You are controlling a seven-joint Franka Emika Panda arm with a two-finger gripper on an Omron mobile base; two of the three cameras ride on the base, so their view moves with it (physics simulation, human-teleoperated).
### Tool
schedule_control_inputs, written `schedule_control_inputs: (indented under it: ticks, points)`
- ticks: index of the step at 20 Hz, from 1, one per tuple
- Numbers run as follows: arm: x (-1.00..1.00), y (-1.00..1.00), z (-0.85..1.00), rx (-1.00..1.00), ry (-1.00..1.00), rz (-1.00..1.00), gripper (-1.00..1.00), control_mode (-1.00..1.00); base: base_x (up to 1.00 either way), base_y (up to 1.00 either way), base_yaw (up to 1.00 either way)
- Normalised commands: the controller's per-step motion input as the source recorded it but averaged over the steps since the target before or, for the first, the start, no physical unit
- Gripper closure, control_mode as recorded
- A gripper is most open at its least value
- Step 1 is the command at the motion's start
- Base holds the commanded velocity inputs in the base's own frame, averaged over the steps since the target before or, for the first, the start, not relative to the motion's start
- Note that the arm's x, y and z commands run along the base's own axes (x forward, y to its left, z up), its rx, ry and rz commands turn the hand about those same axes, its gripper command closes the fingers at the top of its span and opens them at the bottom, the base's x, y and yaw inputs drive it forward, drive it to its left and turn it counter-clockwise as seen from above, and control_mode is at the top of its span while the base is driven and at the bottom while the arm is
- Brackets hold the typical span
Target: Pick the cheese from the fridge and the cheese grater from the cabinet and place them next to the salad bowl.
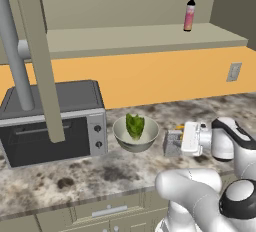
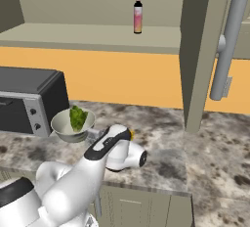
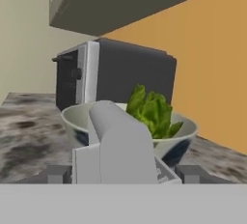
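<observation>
Pincer (image 1: 172,142) low over the mottled grey-brown stone desk (image 1: 75,176), with the small grey metal box grater (image 1: 173,143) standing between its fingers just right of the round pale grey salad bowl of green lettuce (image 1: 135,132). From the hand view the grater (image 3: 120,146) sits squarely in front of the camera, its loop handle up and its long axis upright, a dark finger tip (image 3: 58,174) on either side of its base; jaws stand about half spread around it, and whether they are pressing on it or have let go I cannot tell. Grater is near the bowl, apart from it by a small gap, bowl lying straight ahead of the pincer along its reach. A bit of yellow (image 1: 179,127) shows just behind the grater, too small to name. Judgement: grater placement about done; a straight pull-back away from the bowl should avoid tipping it. Slim pink bottle with black cap (image 1: 189,14) on the khaki cabinet shelf (image 1: 140,38); dark grey toaster oven (image 1: 55,121) left of the bowl.
</observation>
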Motion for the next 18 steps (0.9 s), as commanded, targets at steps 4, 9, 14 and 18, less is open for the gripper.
schedule_control_inputs:
  ticks: [4,9,14,18]
  points:
    - [0.12,-0.01,-0.28,0.00,-0.05,0.00,1.00,-1.00,0.00,0.00,0.00]
    - [0.12,-0.05,-0.25,0.00,-0.04,0.00,1.00,-1.00,0.00,0.00,0.00]
    - [0.13,0.00,-0.24,0.00,-0.03,0.00,1.00,-1.00,0.00,0.00,0.00]
    - [0.04,0.00,-0.28,0.00,-0.03,0.00,-1.00,-1.00,0.00,0.00,0.00]
